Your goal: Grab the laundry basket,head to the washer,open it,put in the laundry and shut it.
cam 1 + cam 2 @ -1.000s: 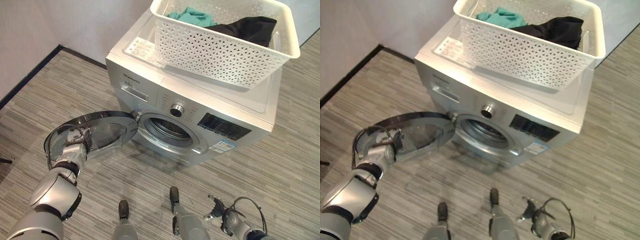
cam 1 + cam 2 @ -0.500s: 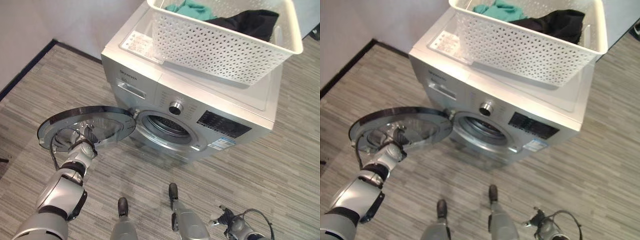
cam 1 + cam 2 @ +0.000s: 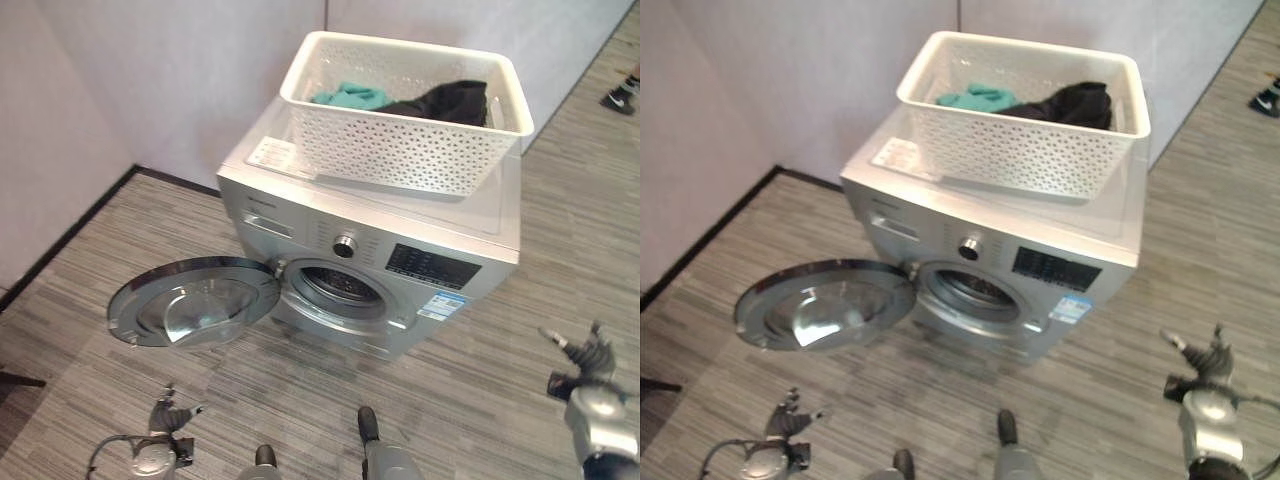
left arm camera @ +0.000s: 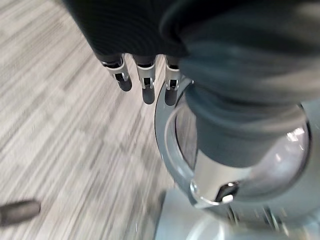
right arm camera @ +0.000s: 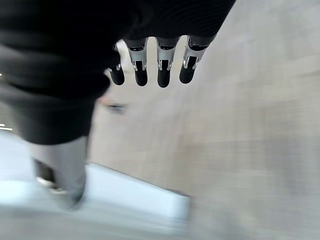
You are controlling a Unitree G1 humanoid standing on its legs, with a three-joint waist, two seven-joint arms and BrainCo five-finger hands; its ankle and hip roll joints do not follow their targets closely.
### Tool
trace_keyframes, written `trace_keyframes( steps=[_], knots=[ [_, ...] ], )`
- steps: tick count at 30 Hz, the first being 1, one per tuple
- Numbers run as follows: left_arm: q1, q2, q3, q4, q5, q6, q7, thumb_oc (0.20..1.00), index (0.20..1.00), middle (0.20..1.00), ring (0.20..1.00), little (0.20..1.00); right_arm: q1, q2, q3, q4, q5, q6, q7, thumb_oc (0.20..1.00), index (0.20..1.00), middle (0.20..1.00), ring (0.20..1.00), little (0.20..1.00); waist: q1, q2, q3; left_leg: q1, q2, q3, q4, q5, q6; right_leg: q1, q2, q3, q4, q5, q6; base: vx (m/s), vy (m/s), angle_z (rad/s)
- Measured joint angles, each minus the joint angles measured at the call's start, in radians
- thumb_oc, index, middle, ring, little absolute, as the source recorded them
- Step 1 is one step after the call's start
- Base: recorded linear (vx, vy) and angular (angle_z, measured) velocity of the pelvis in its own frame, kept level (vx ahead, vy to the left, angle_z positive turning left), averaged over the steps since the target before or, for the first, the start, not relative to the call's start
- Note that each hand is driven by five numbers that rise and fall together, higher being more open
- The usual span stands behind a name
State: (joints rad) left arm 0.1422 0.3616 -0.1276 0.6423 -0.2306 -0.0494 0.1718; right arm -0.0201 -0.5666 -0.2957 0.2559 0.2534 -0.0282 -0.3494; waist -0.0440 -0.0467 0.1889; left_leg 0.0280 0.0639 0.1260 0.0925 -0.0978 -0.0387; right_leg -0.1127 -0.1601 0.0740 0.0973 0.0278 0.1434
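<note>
Right robot hand (image 3: 585,358): low at the robot's right, fingers spread, holding nothing.
Laundry (image 3: 440,98): up and ahead-left of it, in the laundry basket (image 3: 400,150) atop the washer (image 3: 480,225).
Door (image 3: 195,300): swung open.
Left robot hand (image 3: 165,420): relaxed, empty, farther from the basket.

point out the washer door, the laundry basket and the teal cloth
washer door (image 3: 190,305), left eye view, on its glass centre
laundry basket (image 3: 400,155), left eye view, on its perforated front wall
teal cloth (image 3: 975,98), right eye view, on its bunched middle
</note>
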Motion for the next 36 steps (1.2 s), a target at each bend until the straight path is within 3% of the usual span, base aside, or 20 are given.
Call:
trace_keyframes(
  steps=[1,2,5,6,8,9,12,14,15,18,19,20,23,24,25,26,30,32,33,36],
  knots=[
    [-0.016,-0.006,-0.017,-0.001,0.015,0.0,-0.01,1.0,1.0,1.0,1.0,1.0,-0.014,-0.001,-0.002,-0.101,-0.041,-0.047,-0.027,1.0,1.0,1.0,1.0,1.0,0.003,0.0,-0.008,-0.042,-0.006,-0.024,0.098,-0.047,0.003,-0.02,-0.009,0.0,0.055,-0.031,0.002,0.1,-0.017,0.36],
    [-0.018,-0.006,-0.012,-0.006,0.018,0.0,-0.016,1.0,1.0,1.0,1.0,1.0,-0.035,-0.001,-0.003,-0.134,-0.066,-0.052,-0.045,1.0,1.0,1.0,1.0,1.0,0.007,-0.004,-0.017,-0.068,-0.008,-0.033,0.141,-0.067,0.003,-0.028,-0.011,-0.001,0.066,-0.038,0.001,0.17,-0.027,0.4],
    [-0.025,-0.005,-0.008,-0.011,0.042,0.003,-0.021,1.0,1.0,1.0,1.0,1.0,-0.058,-0.002,-0.03,-0.198,-0.107,-0.05,-0.084,1.0,1.0,1.0,1.0,1.0,0.004,-0.007,-0.03,-0.13,-0.008,-0.064,0.205,-0.092,0.013,-0.043,-0.012,0.012,0.081,-0.046,0.006,0.26,-0.085,0.3],
    [-0.04,-0.016,-0.017,-0.01,0.056,0.01,-0.022,1.0,1.0,1.0,1.0,1.0,-0.075,-0.016,-0.041,-0.281,-0.155,-0.037,-0.127,1.0,1.0,1.0,1.0,1.0,-0.006,0.014,-0.027,-0.154,-0.004,-0.117,0.22,-0.091,0.019,-0.059,0.026,0.131,0.106,-0.073,0.007,0.19,-0.111,0.54],
    [-0.074,-0.012,-0.049,-0.006,0.082,0.008,-0.028,1.0,1.0,1.0,1.0,1.0,-0.153,-0.095,-0.023,-0.298,-0.222,-0.051,-0.149,1.0,1.0,1.0,1.0,1.0,-0.016,0.019,-0.024,-0.172,-0.01,-0.172,0.221,-0.088,0.021,-0.059,0.05,0.187,0.032,-0.062,-0.009,0.2,-0.135,0.66],
    [-0.088,-0.014,-0.052,-0.001,0.086,0.008,-0.027,1.0,1.0,1.0,1.0,1.0,-0.186,-0.116,-0.023,-0.299,-0.232,-0.046,-0.154,1.0,1.0,1.0,1.0,1.0,-0.011,0.01,-0.024,-0.171,-0.014,-0.191,0.221,-0.089,0.019,-0.058,0.052,0.195,0.02,-0.03,0.0,0.13,-0.098,0.67],
    [-0.106,-0.032,-0.102,0.01,0.096,0.007,-0.027,1.0,1.0,1.0,1.0,1.0,-0.332,-0.239,0.018,-0.264,-0.239,-0.04,-0.162,1.0,1.0,1.0,1.0,1.0,0.015,0.035,-0.029,-0.161,-0.011,-0.292,0.188,-0.083,0.005,-0.028,0.076,0.14,0.015,-0.015,0.001,0.18,-0.184,0.46],
    [-0.126,-0.066,-0.13,0.026,0.107,0.009,-0.026,1.0,1.0,1.0,1.0,1.0,-0.457,-0.406,0.118,-0.208,-0.251,-0.032,-0.162,1.0,1.0,1.0,1.0,1.0,0.019,0.045,-0.024,-0.12,-0.006,-0.345,0.132,-0.051,-0.027,-0.007,0.086,0.081,0.053,-0.034,-0.013,0.11,-0.145,0.64],
    [-0.125,-0.072,-0.135,0.027,0.113,0.007,-0.026,1.0,1.0,1.0,1.0,1.0,-0.473,-0.438,0.13,-0.199,-0.26,-0.033,-0.153,1.0,1.0,1.0,1.0,1.0,0.028,0.043,-0.022,-0.113,-0.002,-0.367,0.109,-0.034,-0.023,0.011,0.093,0.063,0.053,-0.043,-0.016,0.13,-0.228,0.79],
    [-0.153,-0.105,-0.125,0.101,0.113,-0.003,-0.018,1.0,1.0,1.0,1.0,1.0,-0.468,-0.497,0.121,-0.191,-0.269,-0.035,-0.135,1.0,1.0,1.0,1.0,1.0,0.025,0.008,-0.03,-0.08,0.026,-0.475,0.025,0.003,-0.057,0.046,0.114,-0.007,0.071,-0.087,-0.043,0.13,-0.32,0.74],
    [-0.164,-0.109,-0.119,0.127,0.112,-0.004,-0.017,1.0,1.0,1.0,1.0,1.0,-0.456,-0.511,0.12,-0.19,-0.267,-0.035,-0.125,1.0,1.0,1.0,1.0,1.0,0.02,-0.003,-0.037,-0.079,0.033,-0.482,0.003,0.006,-0.061,0.046,0.112,-0.009,0.064,-0.091,-0.049,0.1,-0.264,0.8],
    [-0.159,-0.109,-0.12,0.148,0.109,-0.003,-0.016,1.0,1.0,1.0,1.0,1.0,-0.452,-0.514,0.12,-0.189,-0.266,-0.037,-0.103,1.0,1.0,1.0,1.0,1.0,0.017,-0.02,-0.047,-0.084,0.048,-0.504,-0.031,0.026,-0.038,0.048,0.126,-0.034,0.044,-0.085,-0.058,0.04,-0.218,0.58],
    [-0.157,-0.11,-0.119,0.184,0.072,-0.001,-0.017,1.0,1.0,1.0,1.0,1.0,-0.406,-0.557,0.12,-0.192,-0.25,-0.035,-0.055,1.0,1.0,1.0,1.0,1.0,-0.015,-0.057,-0.052,-0.102,0.098,-0.425,-0.063,0.026,0.019,0.076,0.111,-0.115,-0.026,-0.058,-0.078,0.06,-0.085,0.61],
    [-0.15,-0.115,-0.121,0.185,0.07,0.0,-0.022,1.0,1.0,1.0,1.0,1.0,-0.37,-0.619,0.124,-0.184,-0.227,-0.036,0.0,1.0,1.0,1.0,1.0,1.0,-0.028,-0.069,-0.047,-0.098,0.131,-0.332,-0.048,0.04,-0.002,0.096,0.108,-0.133,-0.041,-0.057,-0.079,0.02,-0.077,0.8],
    [-0.136,-0.126,-0.111,0.184,0.07,-0.002,-0.022,1.0,1.0,1.0,1.0,1.0,-0.305,-0.73,0.13,-0.158,-0.226,-0.032,0.05,1.0,1.0,1.0,1.0,1.0,-0.051,-0.052,-0.056,-0.087,0.18,-0.233,-0.075,0.077,-0.048,0.116,0.111,-0.173,-0.056,-0.059,-0.074,0.02,-0.016,0.31],
    [-0.115,-0.12,-0.099,0.185,0.071,-0.002,-0.031,1.0,1.0,1.0,1.0,1.0,-0.297,-0.778,0.145,-0.152,-0.219,-0.035,0.123,1.0,1.0,1.0,1.0,1.0,-0.051,-0.069,-0.055,-0.05,0.177,-0.193,-0.11,0.112,-0.123,0.118,0.105,-0.133,-0.067,-0.051,-0.057,0.02,-0.015,-0.04],
    [-0.079,-0.071,-0.129,0.198,0.072,-0.004,-0.082,1.0,1.0,1.0,1.0,1.0,-0.432,-0.93,0.397,0.026,-0.22,-0.037,0.289,1.0,1.0,1.0,1.0,1.0,-0.044,-0.107,-0.076,-0.005,0.139,-0.138,-0.164,0.119,-0.12,0.112,0.073,-0.079,-0.091,-0.035,-0.025,-0.03,0.043,-0.41],
    [-0.073,-0.032,-0.13,0.198,0.072,-0.007,-0.099,1.0,1.0,1.0,1.0,1.0,-0.6,-0.916,0.574,0.164,-0.233,-0.015,0.335,1.0,1.0,1.0,1.0,1.0,-0.026,-0.115,-0.084,0.013,0.127,-0.127,-0.183,0.124,-0.111,0.124,0.059,-0.072,-0.111,-0.026,-0.011,-0.03,0.032,-0.15],
    [-0.071,-0.036,-0.132,0.203,0.072,-0.006,-0.104,1.0,1.0,1.0,1.0,1.0,-0.804,-0.871,0.769,0.257,-0.245,-0.009,0.34,1.0,1.0,1.0,1.0,1.0,-0.033,-0.114,-0.086,0.028,0.127,-0.115,-0.184,0.124,-0.111,0.132,0.06,-0.057,-0.118,-0.019,-0.003,0.0,0.01,-0.24],
    [-0.078,-0.045,-0.129,0.204,0.07,-0.015,-0.108,1.0,1.0,1.0,1.0,1.0,-1.131,-0.77,1.052,0.45,-0.311,0.005,0.356,1.0,1.0,1.0,1.0,1.0,-0.025,-0.08,-0.096,0.023,0.122,-0.112,-0.184,0.124,-0.107,0.135,0.056,-0.052,-0.151,0.001,0.001,0.0,-0.003,-0.07]
  ],
)
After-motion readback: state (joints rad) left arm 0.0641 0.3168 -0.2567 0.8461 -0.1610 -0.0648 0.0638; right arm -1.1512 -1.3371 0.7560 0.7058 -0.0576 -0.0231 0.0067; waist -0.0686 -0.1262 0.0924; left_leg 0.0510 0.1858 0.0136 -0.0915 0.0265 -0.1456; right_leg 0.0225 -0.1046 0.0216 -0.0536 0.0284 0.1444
